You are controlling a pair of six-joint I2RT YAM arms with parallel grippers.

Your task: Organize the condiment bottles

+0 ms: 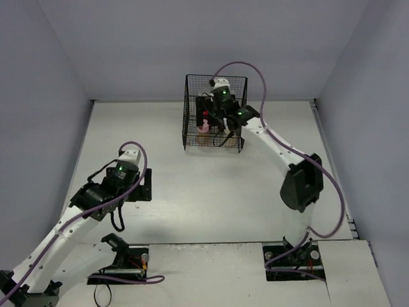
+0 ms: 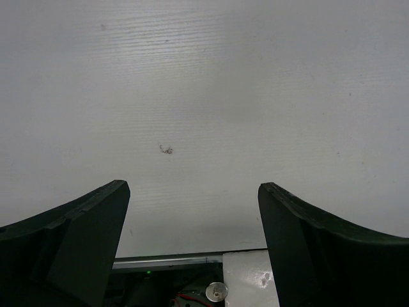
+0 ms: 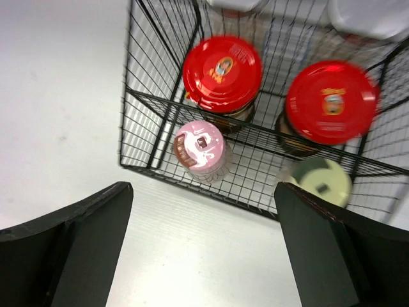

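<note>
The black wire mesh basket (image 1: 189, 128) stands at the back of the table. In the right wrist view it (image 3: 153, 99) holds two red-lidded jars (image 3: 222, 71) (image 3: 331, 101), a pink-capped bottle (image 3: 200, 144), a yellow-green-capped bottle (image 3: 321, 181) and two pale silver caps (image 3: 233, 4) (image 3: 374, 16) at the far side. My right gripper (image 3: 203, 192) is open and empty, hovering above the basket's near wall (image 1: 214, 125). My left gripper (image 2: 192, 185) is open and empty above bare table at the left (image 1: 137, 185). In the top view only the pink bottle (image 1: 204, 125) and part of a red lid show.
Grey walls enclose the table on three sides. The arm bases and their cables (image 1: 128, 265) sit along the near edge. A metal rail and a white block (image 2: 246, 275) show below the left gripper.
</note>
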